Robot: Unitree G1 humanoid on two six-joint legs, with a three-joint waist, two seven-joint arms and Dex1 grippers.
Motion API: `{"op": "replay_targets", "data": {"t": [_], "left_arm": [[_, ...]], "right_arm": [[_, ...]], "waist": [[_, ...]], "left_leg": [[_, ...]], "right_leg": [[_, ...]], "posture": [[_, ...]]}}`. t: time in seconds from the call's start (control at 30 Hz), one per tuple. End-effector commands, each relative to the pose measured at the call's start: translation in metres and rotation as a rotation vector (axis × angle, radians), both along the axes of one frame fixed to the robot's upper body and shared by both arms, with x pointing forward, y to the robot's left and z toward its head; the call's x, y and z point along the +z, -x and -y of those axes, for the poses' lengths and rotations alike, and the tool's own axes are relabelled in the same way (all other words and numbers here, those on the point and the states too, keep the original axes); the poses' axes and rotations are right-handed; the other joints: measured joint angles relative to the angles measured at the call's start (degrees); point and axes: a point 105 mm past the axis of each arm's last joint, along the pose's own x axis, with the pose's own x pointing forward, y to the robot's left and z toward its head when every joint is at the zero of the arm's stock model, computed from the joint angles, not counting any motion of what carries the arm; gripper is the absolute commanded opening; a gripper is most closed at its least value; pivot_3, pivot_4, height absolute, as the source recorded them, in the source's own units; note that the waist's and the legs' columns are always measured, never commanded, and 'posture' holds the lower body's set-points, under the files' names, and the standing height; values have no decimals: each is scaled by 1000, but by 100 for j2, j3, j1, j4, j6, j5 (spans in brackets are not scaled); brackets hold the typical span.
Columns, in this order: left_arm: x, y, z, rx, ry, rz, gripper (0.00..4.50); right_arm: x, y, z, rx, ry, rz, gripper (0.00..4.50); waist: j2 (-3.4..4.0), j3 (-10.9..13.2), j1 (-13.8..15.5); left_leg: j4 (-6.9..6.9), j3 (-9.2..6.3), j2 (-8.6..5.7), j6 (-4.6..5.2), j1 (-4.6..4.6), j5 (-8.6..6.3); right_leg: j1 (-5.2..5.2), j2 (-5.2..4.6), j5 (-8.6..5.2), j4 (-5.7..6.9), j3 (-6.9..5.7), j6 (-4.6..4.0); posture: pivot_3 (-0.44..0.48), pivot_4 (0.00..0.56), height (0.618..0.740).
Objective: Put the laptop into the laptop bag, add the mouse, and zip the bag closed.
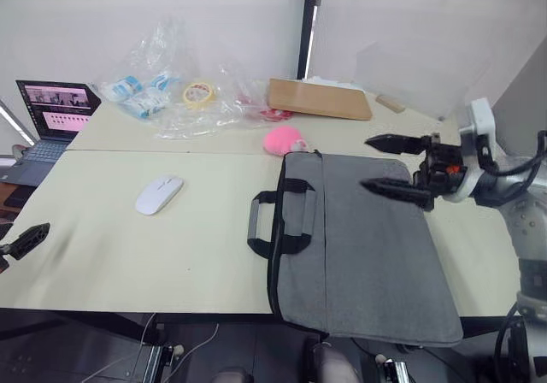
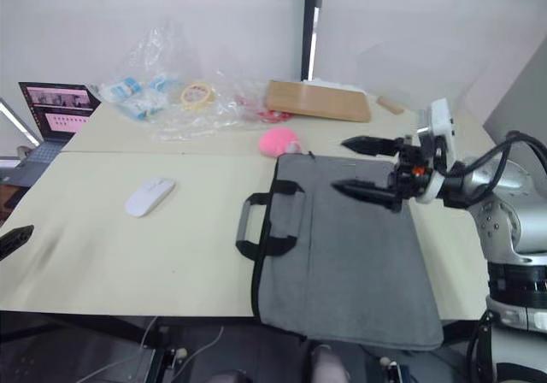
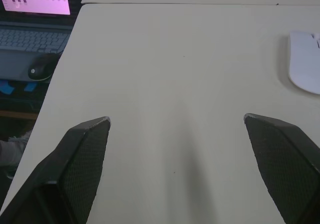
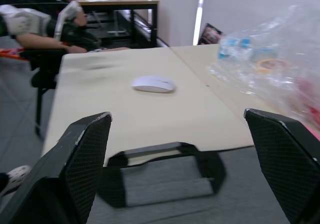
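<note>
A: Where does everything sit relative to the laptop bag (image 1: 359, 246)?

B: The bag lies flat on the worktop (image 1: 128, 246), handles (image 1: 282, 220) turned toward the mouse (image 1: 159, 194). The mouse rests on bare worktop, well apart from the bag on its handle side. A fluffy pink ball (image 1: 280, 140) sits just past the bag's far corner. I can't see the big silver laptop; whether it is already inside the bag, I cannot tell.

A: And the grippers?

B: The right gripper (image 1: 395, 166) hovers over the bag's far end, fingers spread wide and holding nothing. The left gripper (image 3: 180, 149) hangs low over the worktop's edge, far from the bag on the mouse's side, fingers wide too, empty.

A: What could go wrong?

B: The mouse is smooth and low. If fingers close off-centre, I'd expect it to squirt sideways across the worktop. The bag is soft fabric; pushing something in without holding the opening could shove the whole bag along, maybe toward the near edge it already overhangs. The handles could also snag a finger.
</note>
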Motion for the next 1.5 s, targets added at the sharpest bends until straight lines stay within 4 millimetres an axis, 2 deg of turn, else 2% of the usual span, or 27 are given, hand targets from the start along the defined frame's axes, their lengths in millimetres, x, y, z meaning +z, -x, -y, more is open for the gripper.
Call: {"op": "replay_targets", "data": {"t": [0.03, 0.17, 0.3, 0.4, 0.7, 0.8, 1.0, 1.33, 1.5], "left_arm": [[14, -2, 4, -23, -22, 55, 4500], [26, -13, 30, -146, 16, 71, 4500], [33, -39, 69, -311, -22, 37, 4500], [32, -59, 88, -379, -40, 19, 4500], [17, -112, 123, -448, -68, -14, 4500], [2, -121, 132, -454, -75, -46, 4500], [-16, -127, 133, -431, -100, -89, 4500], [-26, -136, 147, -447, -65, -78, 4500], [-32, -136, 143, -414, -78, -92, 4500]], "right_arm": [[1, 11, 0, 35, 37, 24, 4466], [-4, 8, 4, -5, 33, 22, 4466], [-4, 9, 3, -13, 25, 9, 4466], [-4, 10, 3, -22, 28, 18, 4466], [-9, 15, 3, -57, 31, 33, 4466], [-10, 19, 3, -62, 43, 36, 4466], [-8, 20, 6, -107, 48, 46, 4466], [-11, 17, 3, -133, 52, 48, 4466], [-13, 15, 2, -143, 48, 19, 4466]], "waist": [[-4, -2, -15], [-6, -2, -35], [-6, -2, 1], [-9, -4, -6], [-16, -5, -35], [-17, -6, -18], [-27, -5, -22], [-33, -5, 20], [-34, -6, 13]], "left_leg": [[1, 4, -2, 0, 1, 0], [0, 8, -1, 1, 5, 0], [8, 6, -4, 1, 6, 0], [18, 5, -7, 1, 5, 0], [31, 17, -8, 17, -1, -6], [47, 11, -8, 33, 9, -15], [65, 12, -9, 47, 5, -22], [73, 8, -12, 47, 3, -23], [74, 9, -12, 48, 4, -23]], "right_leg": [[1, 0, 0, 0, 2, 0], [2, 0, 1, 2, 5, 0], [6, -1, 3, 7, 5, -3], [10, -1, 5, 8, 7, -6], [43, 0, 10, 11, 12, -10], [65, 0, 13, 7, 14, -4], [67, 0, 17, 5, 15, 3], [72, -1, 20, 3, 17, 8], [73, -1, 21, 3, 18, 9]], "posture": [[0, 150, 740], [0, 150, 740], [0, 150, 740], [0, 150, 740], [0, 150, 740], [0, 150, 740], [0, 150, 740], [0, 150, 740], [0, 150, 740]]}}
